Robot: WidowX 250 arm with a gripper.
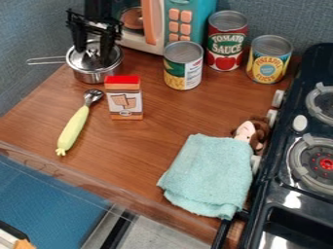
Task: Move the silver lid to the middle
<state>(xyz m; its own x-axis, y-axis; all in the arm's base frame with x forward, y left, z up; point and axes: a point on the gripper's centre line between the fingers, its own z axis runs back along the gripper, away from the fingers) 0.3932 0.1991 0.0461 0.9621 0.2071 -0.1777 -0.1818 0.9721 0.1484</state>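
Observation:
The gripper (93, 52) hangs at the upper left, pointing down over a small metal pot (96, 76). Its two fingers stand apart, one on either side of the knob of the silver lid (91, 61). That lid rests on top of the pot, partly covered by the fingers. From the pot, a wire-like handle sticks out to the left.
A box (124, 99) and a green-handled scoop (76, 125) lie nearer the front. Cans (184, 68) and a toy microwave (156, 24) stand behind. A teal towel (211, 175), a doll (249, 132) and the stove (296, 194) are at the right.

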